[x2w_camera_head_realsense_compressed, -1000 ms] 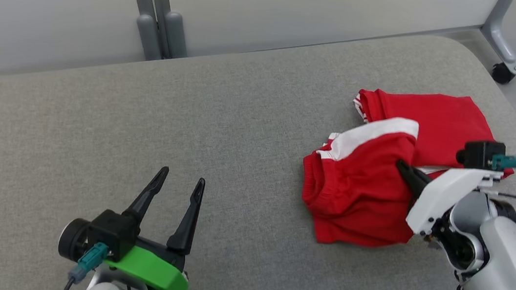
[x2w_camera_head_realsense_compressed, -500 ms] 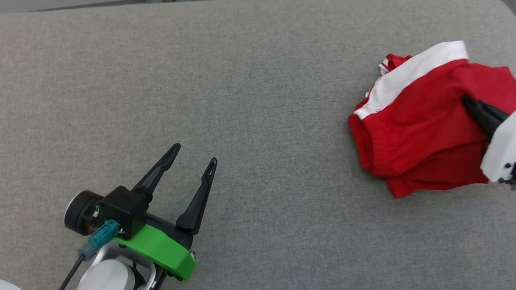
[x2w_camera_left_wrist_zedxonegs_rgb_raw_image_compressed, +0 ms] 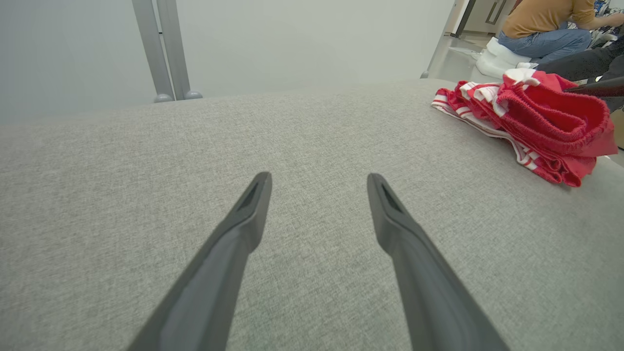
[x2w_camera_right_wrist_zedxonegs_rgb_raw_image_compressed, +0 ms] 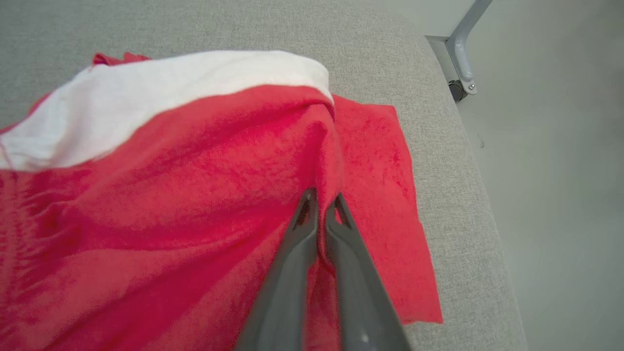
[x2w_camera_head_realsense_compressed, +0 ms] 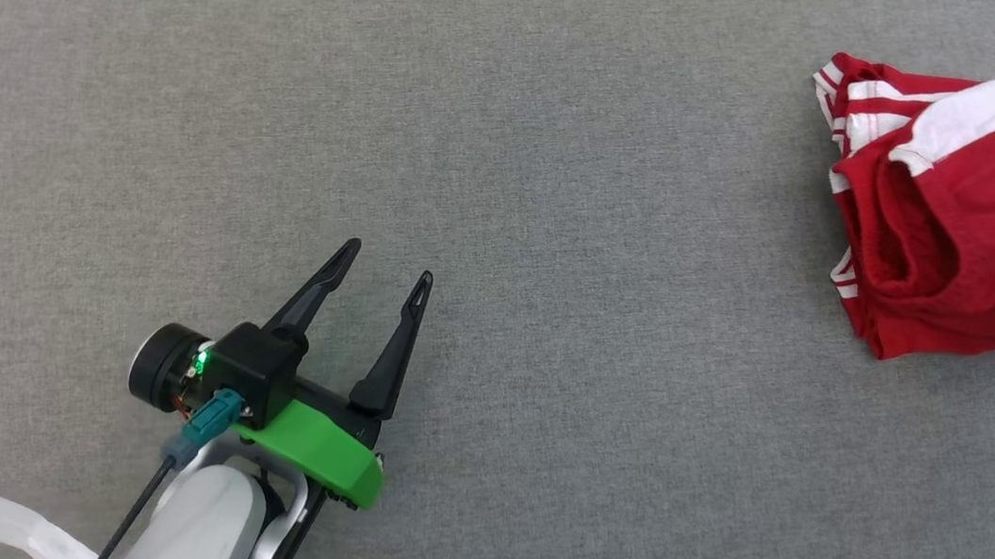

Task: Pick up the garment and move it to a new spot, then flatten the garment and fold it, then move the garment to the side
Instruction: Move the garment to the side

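I'm tipping the head camera downward, so the whole picture is shifting. With the right pincer [x2w_camera_right_wrist_zedxonegs_rgb_raw_image_compressed: 321, 197] starting to open around a red fold, I've dragged the garment [x2w_camera_head_realsense_compressed: 961, 213] across the surface [x2w_camera_head_realsense_compressed: 566, 183], farther to the right of the left pincer [x2w_camera_head_realsense_compressed: 391, 260] than a second ago. The cloth is bunching up: its white band [x2w_camera_head_realsense_compressed: 983, 111] is swinging to the side away from the left pincer, and more striped edge [x2w_camera_head_realsense_compressed: 846, 104] is showing on the side facing it.
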{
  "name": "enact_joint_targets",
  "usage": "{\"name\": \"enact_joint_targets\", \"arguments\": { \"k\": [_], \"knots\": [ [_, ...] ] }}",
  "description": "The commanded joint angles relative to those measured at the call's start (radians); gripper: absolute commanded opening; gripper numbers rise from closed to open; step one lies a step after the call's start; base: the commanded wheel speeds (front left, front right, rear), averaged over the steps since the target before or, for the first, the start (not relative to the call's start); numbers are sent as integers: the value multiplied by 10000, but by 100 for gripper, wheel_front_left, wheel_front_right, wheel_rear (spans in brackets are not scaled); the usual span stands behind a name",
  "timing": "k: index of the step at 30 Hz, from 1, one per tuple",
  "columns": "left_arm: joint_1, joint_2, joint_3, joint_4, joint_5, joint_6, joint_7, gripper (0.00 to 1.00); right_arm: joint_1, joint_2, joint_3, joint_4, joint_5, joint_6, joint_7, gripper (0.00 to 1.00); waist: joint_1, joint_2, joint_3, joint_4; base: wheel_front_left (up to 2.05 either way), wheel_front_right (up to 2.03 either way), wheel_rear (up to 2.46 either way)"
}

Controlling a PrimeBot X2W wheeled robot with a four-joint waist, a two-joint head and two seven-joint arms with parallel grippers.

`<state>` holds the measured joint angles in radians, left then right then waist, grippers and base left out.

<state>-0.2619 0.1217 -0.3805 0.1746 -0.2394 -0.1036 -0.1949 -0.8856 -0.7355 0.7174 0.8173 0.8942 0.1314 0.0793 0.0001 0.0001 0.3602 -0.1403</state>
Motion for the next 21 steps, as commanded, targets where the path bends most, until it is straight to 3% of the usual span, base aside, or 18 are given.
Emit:
{"name": "enact_joint_targets", "arguments": {
  "k": [1,5,8,14,21],
  "knots": [
    [-115,51,37,69,-12,63,-31,100,-114,79,91,400,-192,-15,-155,100,-1,-1,-82,174,0,0,0],
    [81,58,108,192,-153,112,-175,100,-285,446,269,1330,-543,-15,-636,100,-1,-1,-591,245,0,0,0],
    [268,67,242,238,-282,184,-291,100,-211,637,289,1266,-570,-15,-1387,100,-1,-1,-1117,291,0,0,0],
    [769,177,712,131,-601,429,-469,100,363,930,81,427,-426,-15,-2892,100,-1,-1,-2378,371,0,0,0],
    [1497,297,1369,-274,-1242,649,-537,100,1684,1210,-880,-955,-656,-15,-3402,100,-1,-1,-3543,471,0,0,0]
  ]
}}
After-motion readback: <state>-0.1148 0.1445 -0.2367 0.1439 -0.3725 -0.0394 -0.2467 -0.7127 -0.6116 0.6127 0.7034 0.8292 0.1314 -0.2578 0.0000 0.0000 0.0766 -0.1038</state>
